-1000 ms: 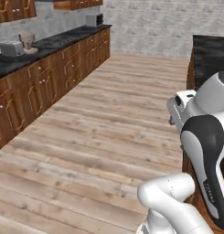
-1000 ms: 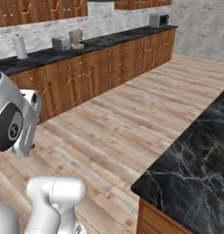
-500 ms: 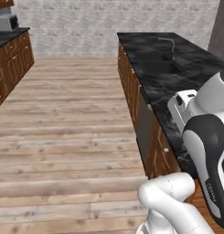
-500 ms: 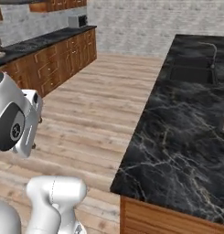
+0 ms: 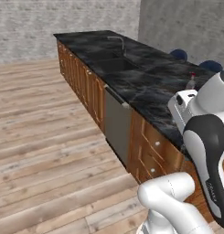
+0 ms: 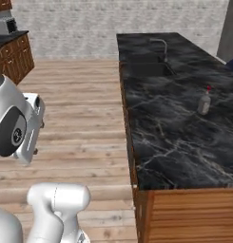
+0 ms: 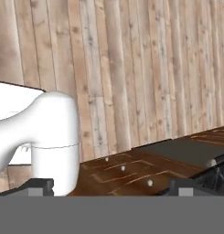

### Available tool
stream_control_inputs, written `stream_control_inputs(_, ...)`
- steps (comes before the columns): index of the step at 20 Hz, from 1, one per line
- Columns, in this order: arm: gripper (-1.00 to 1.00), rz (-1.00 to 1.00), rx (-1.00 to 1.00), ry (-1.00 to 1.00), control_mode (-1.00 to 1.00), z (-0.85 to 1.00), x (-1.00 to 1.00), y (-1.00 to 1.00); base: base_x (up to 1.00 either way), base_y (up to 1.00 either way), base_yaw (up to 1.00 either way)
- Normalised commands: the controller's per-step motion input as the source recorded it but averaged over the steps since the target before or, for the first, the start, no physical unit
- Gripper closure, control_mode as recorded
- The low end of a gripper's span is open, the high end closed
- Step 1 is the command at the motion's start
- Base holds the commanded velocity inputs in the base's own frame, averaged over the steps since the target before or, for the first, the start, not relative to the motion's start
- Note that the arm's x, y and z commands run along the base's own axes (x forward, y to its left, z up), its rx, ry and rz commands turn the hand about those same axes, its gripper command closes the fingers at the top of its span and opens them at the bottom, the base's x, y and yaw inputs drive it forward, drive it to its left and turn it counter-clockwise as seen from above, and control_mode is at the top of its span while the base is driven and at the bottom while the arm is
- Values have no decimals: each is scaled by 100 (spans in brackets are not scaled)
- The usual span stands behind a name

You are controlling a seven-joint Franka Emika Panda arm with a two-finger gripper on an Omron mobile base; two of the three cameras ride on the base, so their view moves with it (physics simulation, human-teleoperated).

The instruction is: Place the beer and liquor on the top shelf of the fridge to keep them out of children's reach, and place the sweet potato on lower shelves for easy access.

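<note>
The liquor (image 6: 204, 102) is a greyish bottle with a red cap, standing upright on the black marble island counter (image 6: 170, 128). It also appears at the counter's far right edge as the liquor (image 5: 191, 82), just beyond my white forearm. In the hand view my gripper (image 7: 111, 187) is open with nothing between its dark fingertips (image 7: 38, 186). It points down at the wood floor and the brown cabinet fronts, well away from the bottle. The beer, the sweet potato and the fridge are out of view.
A sink (image 5: 111, 64) with a faucet (image 5: 118, 42) sits in the far half of the counter. Brown cabinet drawers and a grey appliance panel (image 5: 117, 123) front the island. Blue stools (image 5: 179, 54) stand behind it. Wood floor (image 5: 45, 137) spreads to the left.
The whole picture has swung: the camera turned from the wall cabinets across the floor to the island counter, bringing the liquor bottle into view. The gripper stays open.
</note>
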Motion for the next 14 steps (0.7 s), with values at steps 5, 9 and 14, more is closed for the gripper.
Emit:
stream_control_inputs(5, -100, 0, 0, 0, 100, 0, 0, 0, 28, 95, -53)
stream_control_inputs(9, -100, 0, 0, 0, 100, 0, 0, 0, 56, 70, -54)
stream_control_inputs(14, -100, 0, 0, 0, 100, 0, 0, 0, 73, 47, -53)
